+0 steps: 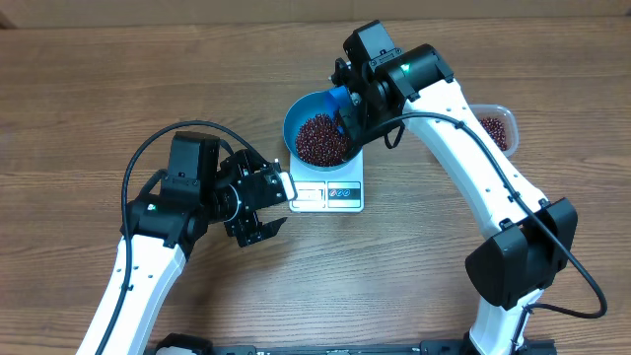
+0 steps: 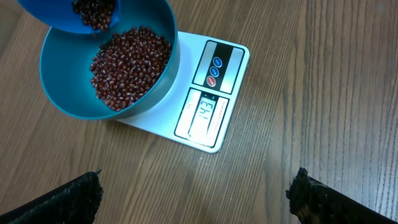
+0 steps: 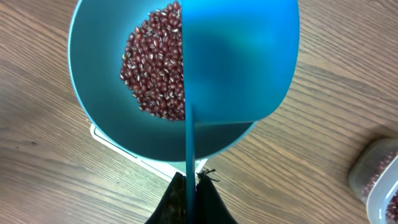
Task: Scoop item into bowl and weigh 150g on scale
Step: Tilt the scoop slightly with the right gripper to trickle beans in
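Wooden surface (image 1: 89, 89), bright blue round bowl (image 1: 301, 113) on small white square scale (image 1: 330, 194).
Right end effector (image 3: 188, 186) pinches a blue plastic scoop (image 3: 239, 62) over the red-brown beans (image 1: 323, 140); left end effector (image 1: 278, 207) gapes open.

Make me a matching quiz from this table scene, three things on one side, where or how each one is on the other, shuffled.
1. round bright blue bowl
2. small blue handled scoop
3. left gripper

A. tilted over the bowl, held by the right gripper
B. on the flat white scale, holding red-brown beans
C. open, empty, near that scale

Pairs: 1-B, 2-A, 3-C
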Available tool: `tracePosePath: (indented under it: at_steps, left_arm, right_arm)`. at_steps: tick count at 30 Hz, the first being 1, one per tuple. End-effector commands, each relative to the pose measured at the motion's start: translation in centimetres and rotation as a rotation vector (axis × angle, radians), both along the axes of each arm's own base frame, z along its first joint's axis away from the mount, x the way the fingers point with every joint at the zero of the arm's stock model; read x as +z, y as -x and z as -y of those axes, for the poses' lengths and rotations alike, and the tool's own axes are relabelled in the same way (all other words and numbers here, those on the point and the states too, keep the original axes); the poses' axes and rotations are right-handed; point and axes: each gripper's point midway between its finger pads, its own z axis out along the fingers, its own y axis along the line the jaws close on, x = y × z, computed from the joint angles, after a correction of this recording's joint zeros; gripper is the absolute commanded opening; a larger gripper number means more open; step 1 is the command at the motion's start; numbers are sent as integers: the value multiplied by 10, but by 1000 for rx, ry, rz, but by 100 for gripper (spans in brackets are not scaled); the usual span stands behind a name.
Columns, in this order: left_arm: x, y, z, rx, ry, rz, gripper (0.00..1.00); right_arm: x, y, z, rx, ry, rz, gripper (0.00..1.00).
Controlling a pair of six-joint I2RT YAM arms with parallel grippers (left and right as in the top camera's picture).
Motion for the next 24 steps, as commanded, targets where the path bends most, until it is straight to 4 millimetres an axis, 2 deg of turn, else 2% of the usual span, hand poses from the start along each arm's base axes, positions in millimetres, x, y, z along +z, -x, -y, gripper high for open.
tracePosePath:
  at_steps: [1,3,24]
  left_arm:
    - [-3,2,3,-3,8,-17,100]
    - [-3,2,3,-4,8,-17,100]
    - [-3,2,3,-3,8,-17,99]
  right_arm:
    - [27,-8,4,6,2,93,4]
    - [28,-5,-3,20,-34,80,4]
    - [28,-8,0,7,-17,94,4]
